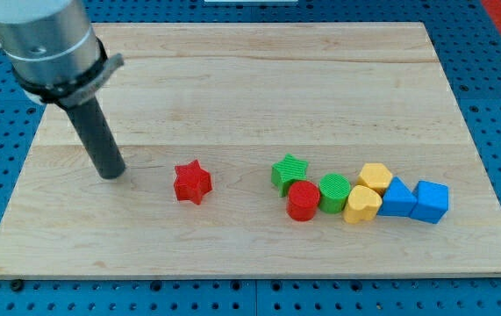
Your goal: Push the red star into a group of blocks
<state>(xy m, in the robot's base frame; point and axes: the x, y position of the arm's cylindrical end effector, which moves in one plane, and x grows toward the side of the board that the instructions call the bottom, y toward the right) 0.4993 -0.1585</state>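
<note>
Spanning most of the view, the wooden counter [232, 79] is carrying everything. Standing at the view's left, my tip [111, 175], a bare rod with no hand to clench or release, is sitting near the red star [192, 183], apart from it. Lying rightward are the green star [289, 171], red cylinder [303, 201], green cylinder [334, 192], two yellow blocks [375, 176] and two blue blocks [431, 201], clustering together.

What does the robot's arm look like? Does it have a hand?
No hand at all. The arm is a fat, shiny silver-grey cylinder with a dark band round its bottom. Out of that sticks a plain, straight, dark grey rod, smooth and round, ending in my tip. No cables or markings show.
</note>
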